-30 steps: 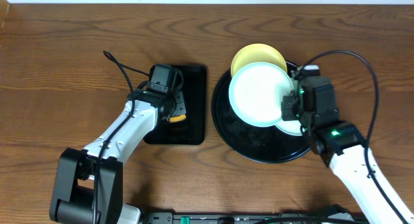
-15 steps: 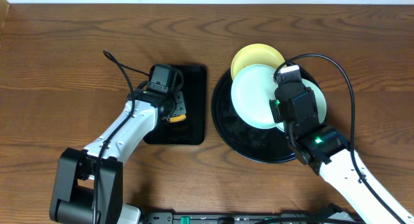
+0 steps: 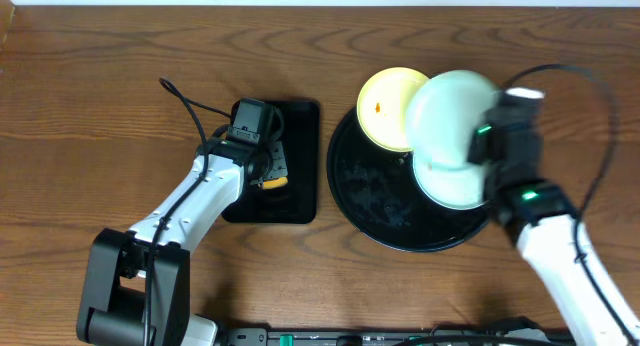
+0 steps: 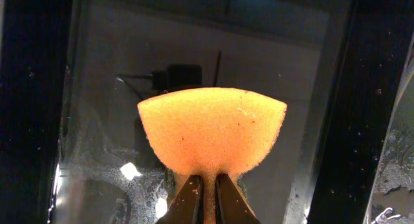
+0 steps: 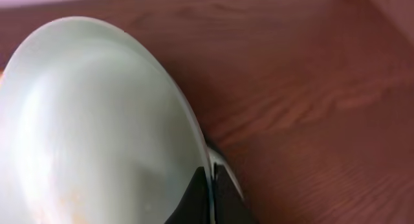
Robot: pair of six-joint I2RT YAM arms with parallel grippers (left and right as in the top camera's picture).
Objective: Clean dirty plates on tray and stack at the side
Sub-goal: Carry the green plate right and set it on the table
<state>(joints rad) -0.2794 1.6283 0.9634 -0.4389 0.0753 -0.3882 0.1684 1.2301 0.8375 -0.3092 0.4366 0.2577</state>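
Since a second ago the mint plate (image 3: 448,116) has swung up and right off the middle of the round tray (image 3: 375,201), uncovering the yellow plate (image 3: 385,111). Left arm hasn't budged.

Left side: your left claw (image 3: 266,174) is pinched nearly closed on the thin edge of the orange sponge (image 4: 212,130), hanging over the small rectangular tray (image 3: 300,136). The grip is narrow, so side load while scrubbing could fold the sponge or pull it out.

Middle: yellow plate sits at the round tray's far rim, orange speck (image 3: 378,108) showing, so likely not cleaned yet. A second mint plate (image 3: 455,191) lies on the tray under the lifted one.

Right side: your right claw (image 5: 208,185) is clamped on the mint plate's rim only, with the plate tilted in the air above the tray. That's the weak point: edge pinch, glossy surface, long lever. A fast swing or sponge pressure could make it pivot or slip onto the plates below. The tray looks wet, so anything that lands may skid. Bring it across slowly, clear of the yellow plate's edge.
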